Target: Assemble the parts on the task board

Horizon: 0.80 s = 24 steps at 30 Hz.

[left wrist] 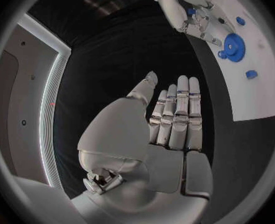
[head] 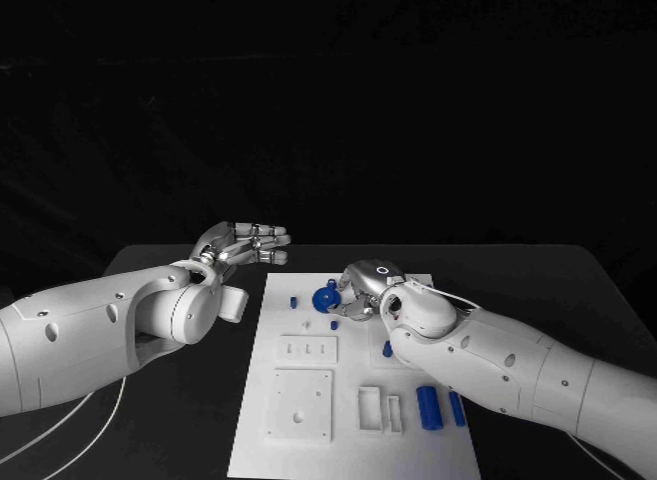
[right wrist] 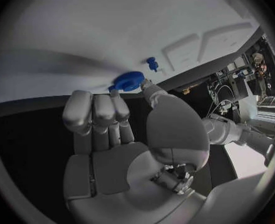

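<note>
Board: the white board [head: 307,440] lies in the lower middle of the head view, on the black table [head: 559,290].
Gear: a blue gear [head: 325,298] sits at the board's upper end, in the middle of the frame; the left wrist view shows its toothed rim [left wrist: 234,47] lying on the white surface.
Right hand: the right hand [head: 367,288] is over the board's upper end, just right of the gear. Its fingers [right wrist: 117,109] are curled, with the tips at the gear's edge [right wrist: 129,80]; whether they grip it or only touch it, I cannot tell.
Left hand: the left hand [head: 242,246] hovers over the table, upper left of the board and off it. Its fingers [left wrist: 177,109] are straight, side by side, released, with nothing in them.
Pegs: a small blue peg [head: 295,301] stands left of the gear; two blue cylinders [head: 429,407] lie near the board's lower right edge.
Recesses: raised rectangular blocks and slots [head: 304,402] take up the board's lower half.
</note>
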{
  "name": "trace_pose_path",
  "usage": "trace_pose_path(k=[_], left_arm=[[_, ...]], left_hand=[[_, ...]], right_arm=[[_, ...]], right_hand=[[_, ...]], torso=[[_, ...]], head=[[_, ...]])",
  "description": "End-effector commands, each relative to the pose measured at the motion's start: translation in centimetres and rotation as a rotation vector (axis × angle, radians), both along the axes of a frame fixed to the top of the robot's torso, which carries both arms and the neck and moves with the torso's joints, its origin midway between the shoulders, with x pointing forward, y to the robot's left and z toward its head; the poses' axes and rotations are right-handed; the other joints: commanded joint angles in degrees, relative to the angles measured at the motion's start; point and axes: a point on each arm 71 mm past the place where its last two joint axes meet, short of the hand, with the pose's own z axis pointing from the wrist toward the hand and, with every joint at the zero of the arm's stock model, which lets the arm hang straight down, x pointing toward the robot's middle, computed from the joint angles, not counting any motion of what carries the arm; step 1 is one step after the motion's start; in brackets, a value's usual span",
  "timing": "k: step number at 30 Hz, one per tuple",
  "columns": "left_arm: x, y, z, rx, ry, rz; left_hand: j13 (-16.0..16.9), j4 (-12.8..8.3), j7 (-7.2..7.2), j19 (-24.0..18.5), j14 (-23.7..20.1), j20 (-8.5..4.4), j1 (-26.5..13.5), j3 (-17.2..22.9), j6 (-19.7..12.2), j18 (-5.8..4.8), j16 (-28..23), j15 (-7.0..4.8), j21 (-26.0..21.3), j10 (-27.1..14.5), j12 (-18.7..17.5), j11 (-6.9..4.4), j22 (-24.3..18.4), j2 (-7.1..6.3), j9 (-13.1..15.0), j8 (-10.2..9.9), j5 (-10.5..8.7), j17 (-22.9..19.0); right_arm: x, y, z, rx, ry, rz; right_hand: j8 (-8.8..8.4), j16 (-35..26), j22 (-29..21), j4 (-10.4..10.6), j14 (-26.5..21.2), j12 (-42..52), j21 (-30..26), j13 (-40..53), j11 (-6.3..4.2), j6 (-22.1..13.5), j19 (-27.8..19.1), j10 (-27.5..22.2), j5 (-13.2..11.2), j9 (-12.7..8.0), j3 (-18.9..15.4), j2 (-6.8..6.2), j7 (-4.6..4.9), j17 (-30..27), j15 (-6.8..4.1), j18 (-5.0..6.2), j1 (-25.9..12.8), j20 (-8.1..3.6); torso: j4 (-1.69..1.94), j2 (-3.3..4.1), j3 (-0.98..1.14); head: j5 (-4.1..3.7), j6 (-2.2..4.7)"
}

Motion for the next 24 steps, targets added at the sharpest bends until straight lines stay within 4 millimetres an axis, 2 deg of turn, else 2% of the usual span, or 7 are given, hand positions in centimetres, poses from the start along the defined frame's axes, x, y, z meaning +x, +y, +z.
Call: trace_pose_path(k=[1,10,16,18,20,22,24], left_arm=[[0.0,0.0,0.1,-0.005,-0.006,-0.005],[0.0,0.3,0.1,-0.004,-0.007,0.002],[0.0,0.6,0.1,-0.003,-0.007,0.009],[-0.1,0.7,0.1,-0.003,-0.008,0.009],[-0.1,0.8,0.2,-0.004,-0.009,0.007],[-0.1,0.9,0.2,-0.007,-0.013,0.001],[-0.1,1.0,0.2,-0.010,-0.016,-0.008]], left_hand=[[0.04,0.17,-0.11,0.24,0.07,0.07,-0.26,-0.15,-0.40,-0.22,0.36,0.06,-0.18,0.05,0.14,-0.04,-0.05,0.12,0.07,0.04,-0.20,-0.02],[0.05,0.17,-0.10,0.33,0.07,0.06,-0.17,-0.21,-0.42,-0.22,0.35,0.06,-0.27,0.04,0.14,-0.03,-0.20,0.15,0.07,0.04,-0.13,-0.03],[0.05,0.16,-0.10,0.37,0.07,0.06,-0.13,-0.24,-0.44,-0.23,0.35,0.06,-0.32,0.04,0.14,-0.03,-0.28,0.16,0.07,0.04,-0.08,-0.03],[0.05,0.16,-0.10,0.37,0.07,0.06,-0.13,-0.24,-0.44,-0.23,0.35,0.06,-0.32,0.04,0.14,-0.03,-0.28,0.16,0.07,0.04,-0.08,-0.03],[0.05,0.13,-0.10,0.38,0.06,0.06,-0.10,-0.28,-0.42,-0.23,0.33,0.07,-0.34,0.03,0.15,-0.03,-0.32,0.12,0.08,0.05,-0.10,-0.03],[0.05,0.11,-0.10,0.38,0.05,0.06,-0.08,-0.30,-0.40,-0.23,0.33,0.07,-0.36,0.03,0.15,-0.03,-0.35,0.09,0.08,0.06,-0.10,-0.03],[0.05,0.05,-0.14,0.34,0.03,0.07,-0.04,-0.32,-0.28,-0.24,0.31,0.08,-0.38,0.11,0.17,-0.06,-0.37,0.02,0.10,0.11,-0.11,-0.04]], right_arm=[[-0.1,-0.4,0.0,0.012,0.002,-0.002],[-0.6,-2.1,1.0,0.100,-0.068,-0.024],[-1.0,-4.3,2.5,0.188,-0.085,-0.015],[-1.0,-5.3,3.2,0.220,-0.082,-0.002],[-0.9,-6.7,3.9,0.253,-0.073,0.015],[-0.7,-8.3,4.4,0.279,-0.056,0.034],[-0.6,-10.0,4.7,0.303,-0.039,0.051]], right_hand=[[-0.06,-0.22,7.61,0.47,-0.21,0.26,0.01,0.05,-0.10,0.37,1.41,-0.29,0.25,-0.05,0.03,0.12,-0.05,0.08,-0.07,-0.31,0.31,-0.15],[-0.06,-0.01,7.65,1.45,-0.18,0.50,0.24,0.18,-0.18,0.62,1.50,-0.01,-0.12,-0.05,0.13,-0.44,-0.15,0.27,-0.17,-0.25,0.36,-0.23],[-0.07,-0.16,7.65,1.19,-0.21,0.38,0.22,0.10,-0.19,0.77,1.46,-0.04,0.27,-0.05,0.31,-0.53,-0.15,0.14,-0.17,-0.23,1.07,-0.22],[-0.07,-0.27,7.64,0.43,-0.21,0.36,0.15,0.10,-0.17,0.71,1.41,-0.06,0.32,-0.05,0.28,-0.37,-0.12,0.05,-0.13,-0.25,1.87,-0.18],[-0.08,-0.71,7.56,-1.68,-0.22,0.13,-0.22,-0.10,0.03,0.89,1.23,-0.18,1.21,-0.06,-1.11,0.30,0.06,-0.34,0.10,-0.29,4.50,0.05],[-0.10,-0.78,7.52,-5.13,-0.25,0.19,-0.43,-0.11,0.25,0.68,1.11,-0.24,1.14,-0.08,-1.75,0.91,0.47,-0.37,0.21,-0.23,7.81,0.16],[-0.11,-0.85,7.51,-7.58,-0.26,0.10,-0.55,-0.20,0.33,0.48,1.04,-0.40,1.56,-0.08,-2.01,1.34,0.54,-0.34,0.34,-0.22,8.88,0.30]], torso=[[-0.04,-0.03,0.07],[-0.13,-0.09,0.12],[-0.55,-0.33,0.28],[-0.76,-0.45,0.38],[-0.97,-0.55,0.44],[-1.17,-0.62,0.55],[-1.47,-0.72,0.68]], head=[[-0.02,0.06],[-0.15,0.43],[0.00,0.65],[0.10,0.63],[0.11,0.72],[-0.01,0.87],[0.12,0.86]])
